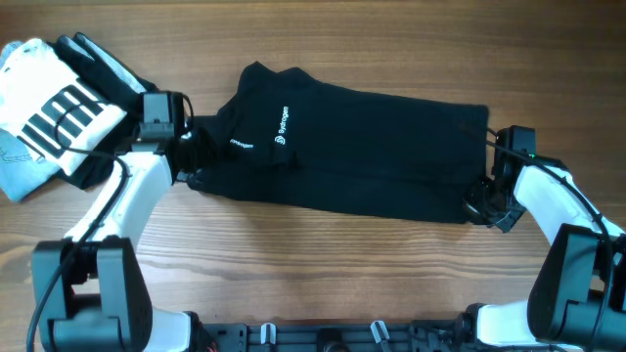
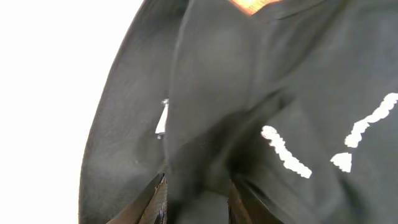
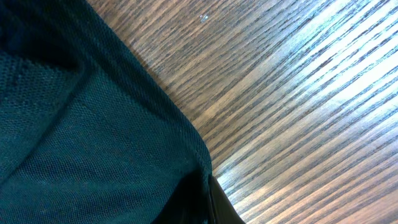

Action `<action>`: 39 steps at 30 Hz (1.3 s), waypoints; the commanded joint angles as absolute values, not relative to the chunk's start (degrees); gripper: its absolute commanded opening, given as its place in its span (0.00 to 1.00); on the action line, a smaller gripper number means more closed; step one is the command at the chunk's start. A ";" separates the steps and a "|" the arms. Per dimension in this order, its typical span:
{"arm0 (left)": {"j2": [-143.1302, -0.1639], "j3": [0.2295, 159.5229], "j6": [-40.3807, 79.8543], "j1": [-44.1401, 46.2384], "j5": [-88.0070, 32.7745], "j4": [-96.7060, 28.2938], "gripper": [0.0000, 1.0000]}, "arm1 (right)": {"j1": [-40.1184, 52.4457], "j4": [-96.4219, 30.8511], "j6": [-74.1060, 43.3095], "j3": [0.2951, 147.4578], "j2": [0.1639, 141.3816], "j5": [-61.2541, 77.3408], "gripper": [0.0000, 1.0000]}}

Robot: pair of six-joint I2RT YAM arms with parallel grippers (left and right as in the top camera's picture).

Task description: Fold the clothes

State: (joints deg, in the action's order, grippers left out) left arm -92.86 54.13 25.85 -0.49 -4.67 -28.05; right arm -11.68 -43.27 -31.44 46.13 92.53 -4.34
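Overhead looks straight down on table [image 1: 391, 49]; both wrist views sit close against the black garment [image 1: 372, 147]

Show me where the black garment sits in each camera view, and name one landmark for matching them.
Overhead: the black garment lies spread across the picture's middle.
Left wrist: it fills most of the frame.
Right wrist: it covers the left and lower left.
Landmark: white lettering, near the garment's left end overhead, at right in the left wrist view; absent from the right wrist view.
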 commanded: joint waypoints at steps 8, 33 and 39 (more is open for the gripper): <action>-98.06 49.08 32.56 -0.56 1.28 -39.22 0.04 | -12.38 -47.68 -32.38 44.34 94.61 -10.98 0.05; -82.61 51.88 27.20 -0.54 -7.46 -40.12 0.55 | -13.04 -53.52 -25.56 56.23 86.50 4.16 0.65; -82.61 51.88 27.20 -0.54 -7.44 -39.16 0.54 | -13.04 -47.90 -27.77 51.75 90.52 9.08 0.53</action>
